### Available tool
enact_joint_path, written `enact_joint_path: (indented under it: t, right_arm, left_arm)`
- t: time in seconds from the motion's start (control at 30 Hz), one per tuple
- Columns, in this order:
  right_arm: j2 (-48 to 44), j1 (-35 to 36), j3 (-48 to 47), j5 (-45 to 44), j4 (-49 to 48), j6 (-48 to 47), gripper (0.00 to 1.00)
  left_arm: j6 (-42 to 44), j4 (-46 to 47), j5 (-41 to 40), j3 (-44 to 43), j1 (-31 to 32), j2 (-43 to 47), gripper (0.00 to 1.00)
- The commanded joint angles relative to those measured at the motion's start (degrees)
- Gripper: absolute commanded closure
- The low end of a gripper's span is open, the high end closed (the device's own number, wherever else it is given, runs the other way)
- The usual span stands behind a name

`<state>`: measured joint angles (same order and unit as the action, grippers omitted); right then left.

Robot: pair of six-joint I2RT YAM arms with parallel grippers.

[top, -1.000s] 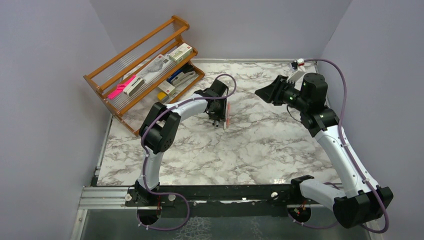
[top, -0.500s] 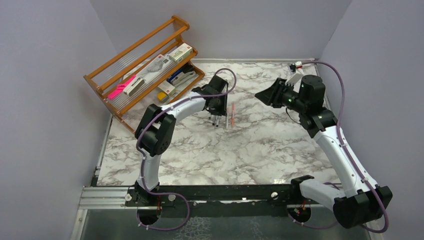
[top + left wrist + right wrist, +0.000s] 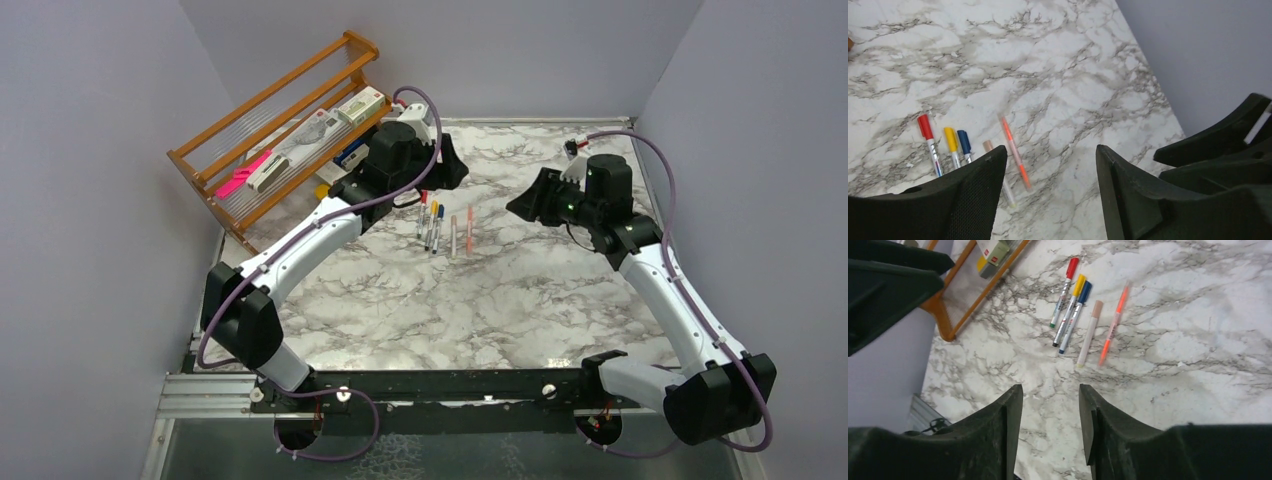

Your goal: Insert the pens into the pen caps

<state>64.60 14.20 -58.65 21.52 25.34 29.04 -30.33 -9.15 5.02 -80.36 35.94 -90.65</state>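
Five pens lie side by side on the marble table (image 3: 520, 290). From left to right they wear a red cap (image 3: 1072, 267), a yellow cap (image 3: 1078, 285), a dark blue cap (image 3: 1084, 291) and a pale pink cap (image 3: 1096, 309). The last is an all salmon-orange pen (image 3: 1113, 325). The row also shows in the top view (image 3: 440, 225) and the left wrist view (image 3: 963, 141). My left gripper (image 3: 452, 166) (image 3: 1050, 150) hangs open and empty above and behind the row. My right gripper (image 3: 520, 200) (image 3: 1050, 387) is open and empty, raised to the right of the pens.
A wooden rack (image 3: 290, 140) at the back left holds boxes, a stapler and a bright pink bar (image 3: 243, 175). Grey walls close in the table on three sides. The right gripper's fingers show at the right edge of the left wrist view (image 3: 1228, 135).
My left gripper let go of the pale pink-capped pen, which now lies second from the row's right end. It then rose and drew back towards the rack. My right gripper moved slightly down.
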Motion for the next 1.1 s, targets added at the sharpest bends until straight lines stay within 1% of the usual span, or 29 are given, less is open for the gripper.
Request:
enact_joint_path:
  t: [0.0, 0.03, 0.1, 0.17, 0.23, 0.27, 0.57, 1.07]
  right_arm:
    - [0.38, -0.04, -0.95, -3.42, 0.40, -0.91, 0.48]
    - [0.41, -0.05, -1.02, -4.10, 0.48, -0.49, 0.43]
    - [-0.20, 0.03, -0.91, -4.30, 0.03, -0.40, 0.35]
    - [-1.39, -0.01, -0.46, -4.87, -1.11, -0.42, 0.19]
    - [-2.77, -0.04, 0.01, -5.83, -1.57, -0.37, 0.06]
    - [-3.29, -0.06, 0.14, -5.96, -1.64, -0.29, 0.04]
    - [-2.74, 0.00, -0.70, -4.64, 0.37, -0.49, 0.00]
    - [-3.77, 0.00, -1.11, -6.28, 2.14, -2.61, 0.00]
  left_arm:
    - [-0.93, 4.23, -3.65, 1.97, -0.85, 3.52, 0.26]
    - [-0.76, 4.49, -4.11, 3.17, -0.87, 4.12, 0.22]
    - [-0.14, 5.60, -4.51, 5.01, -0.88, 5.68, 0.19]
    - [0.03, 6.53, -4.82, 5.98, -0.92, 6.61, 0.12]
    - [0.39, 6.33, -4.78, 6.06, -0.96, 6.69, 0.07]
    - [0.38, 5.97, -4.78, 5.82, -0.96, 6.54, 0.06]
    - [-0.32, 6.67, -3.92, 5.91, -0.96, 6.63, 0.04]
    - [-3.34, 7.51, -3.33, 7.47, -0.96, 6.36, 0.03]
